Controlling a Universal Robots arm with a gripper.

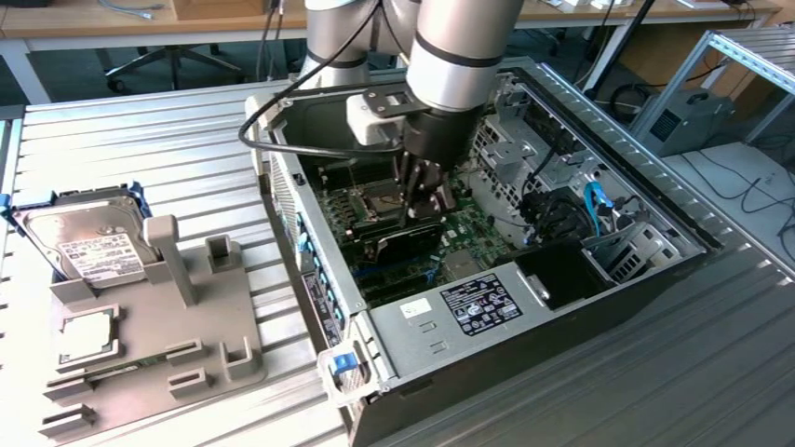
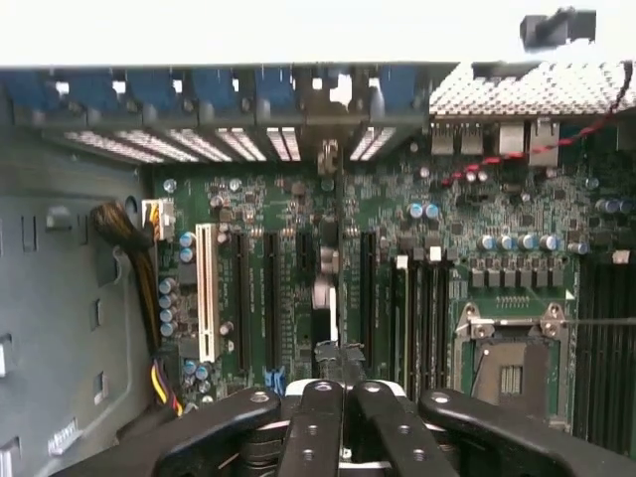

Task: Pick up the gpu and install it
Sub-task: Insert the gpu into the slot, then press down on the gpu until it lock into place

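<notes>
Gpu (image 2: 339,298) edge-on between closed fingers (image 2: 393,422), above motherboard (image 2: 497,229).

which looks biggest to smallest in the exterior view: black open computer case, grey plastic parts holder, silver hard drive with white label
1. black open computer case
2. grey plastic parts holder
3. silver hard drive with white label

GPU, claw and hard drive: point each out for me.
gpu (image 1: 410,244): exterior view, dark upper face of the card, under the claw in the open case.
claw (image 2: 333,402): wrist view, between its closed fingertips.
hard drive (image 1: 87,244): exterior view, white label, on the grey holder.
</notes>
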